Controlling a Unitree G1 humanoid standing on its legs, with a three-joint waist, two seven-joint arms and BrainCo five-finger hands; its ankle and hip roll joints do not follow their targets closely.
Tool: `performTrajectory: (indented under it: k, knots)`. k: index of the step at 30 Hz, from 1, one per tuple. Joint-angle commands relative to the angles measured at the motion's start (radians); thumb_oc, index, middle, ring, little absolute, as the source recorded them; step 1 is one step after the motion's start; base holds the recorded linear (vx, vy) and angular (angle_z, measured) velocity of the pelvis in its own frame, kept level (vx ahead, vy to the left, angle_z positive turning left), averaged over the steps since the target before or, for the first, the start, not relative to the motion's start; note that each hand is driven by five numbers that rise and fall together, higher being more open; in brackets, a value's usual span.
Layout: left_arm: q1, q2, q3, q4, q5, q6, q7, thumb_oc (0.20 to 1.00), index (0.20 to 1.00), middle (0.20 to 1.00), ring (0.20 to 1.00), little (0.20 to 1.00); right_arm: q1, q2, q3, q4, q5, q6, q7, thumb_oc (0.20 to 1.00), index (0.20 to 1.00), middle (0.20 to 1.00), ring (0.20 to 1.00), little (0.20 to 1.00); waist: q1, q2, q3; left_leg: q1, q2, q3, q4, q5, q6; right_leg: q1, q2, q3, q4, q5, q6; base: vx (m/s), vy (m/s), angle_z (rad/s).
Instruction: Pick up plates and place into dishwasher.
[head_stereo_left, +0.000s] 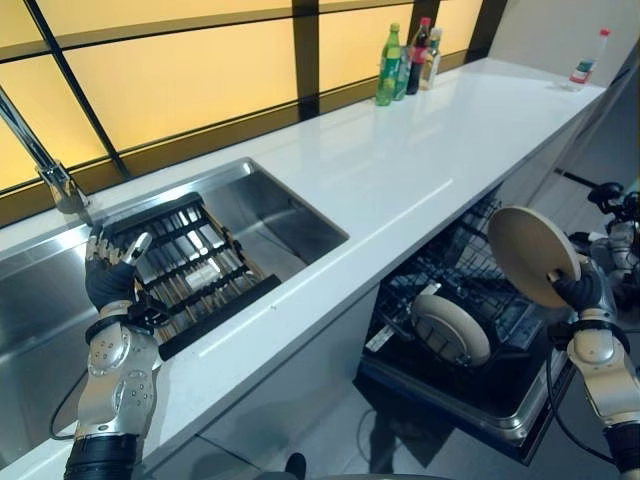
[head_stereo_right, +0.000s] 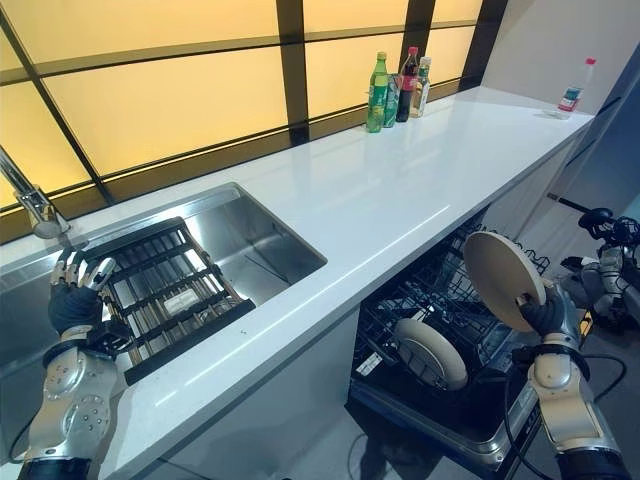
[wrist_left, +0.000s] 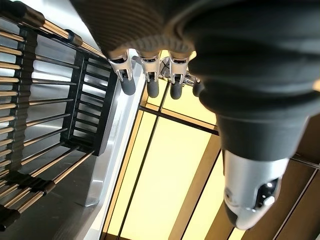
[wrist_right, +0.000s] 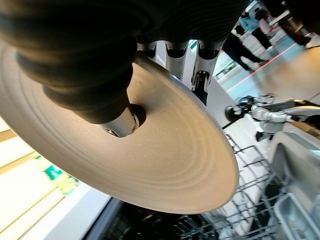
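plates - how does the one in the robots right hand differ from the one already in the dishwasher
The held plate is up in the air above the dishwasher rack, pinched at its rim by the right hand; the racked plate stands slotted in the rack, untouched. The held plate looks larger and plain-faced; the racked plate shows a raised rim. Both are round and beige.

No wording, number or sign can be read anywhere here. The tall green plastic bottle (head_stereo_left: 388, 65) by the window carries a wrap-round label, and so do the dark bottle with a red cap (head_stereo_left: 417, 55) and the pale glass bottle (head_stereo_left: 431, 58) just beside it, but the print is too small to make out. The same holds for the clear plastic bottle with a red cap (head_stereo_left: 583, 60) at the far end of the white worktop (head_stereo_left: 420, 170). A small white tag (lettering, if any, illegible) sits at a corner of the black wire dishwasher rack (head_stereo_left: 378, 338).
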Motion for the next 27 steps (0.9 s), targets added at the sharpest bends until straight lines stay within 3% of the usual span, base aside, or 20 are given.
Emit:
performTrajectory:
  k: [1, 10, 16, 27]
  knots:
    - [-0.051, 0.074, 0.002, -0.012, 0.000, -0.046, 0.004, 1.000, 1.000, 1.000, 1.000, 1.000, -0.116, -0.093, 0.026, 0.033, 0.015, -0.025, -0.073, 0.200, 0.200, 0.200, 0.200, 0.200, 0.027, 0.012, 0.021, 0.011, -0.004, 0.048, 0.136, -0.177, 0.042, -0.233, 0.011, 0.009, -0.054, 0.267, 0.042, -0.11, -0.112, 0.02]
    - [-0.134, 0.119, -0.023, 0.018, -0.023, -0.069, 0.053, 1.000, 1.000, 1.000, 1.000, 1.000, -0.255, -0.138, 0.165, 0.163, 0.102, -0.005, -0.011, 0.200, 0.200, 0.200, 0.200, 0.200, 0.030, 0.030, 0.125, -0.116, 0.002, 0.035, 0.223, -0.162, 0.022, -0.321, 0.024, 0.009, 0.018, 0.240, 0.036, -0.08, -0.090, -0.01]
    - [-0.113, 0.134, -0.019, 0.022, 0.001, -0.042, 0.041, 1.000, 1.000, 1.000, 1.000, 1.000, -0.206, -0.141, 0.194, 0.208, 0.111, -0.032, 0.040, 0.200, 0.200, 0.200, 0.200, 0.200, 0.044, 0.020, 0.118, -0.123, 0.008, 0.029, 0.261, -0.166, 0.011, -0.305, 0.035, 0.007, 0.037, 0.223, 0.037, 0.14, -0.110, -0.02]
    - [-0.191, 0.211, -0.019, 0.096, 0.003, -0.007, 0.019, 1.000, 1.000, 1.000, 1.000, 1.000, -0.251, -0.111, 0.285, 0.245, 0.136, -0.022, -0.031, 0.200, 0.200, 0.200, 0.200, 0.200, 0.079, 0.011, 0.138, -0.212, 0.031, 0.023, 0.328, -0.183, -0.019, -0.327, 0.070, -0.010, 0.059, 0.182, 0.032, 0.05, -0.130, 0.07]
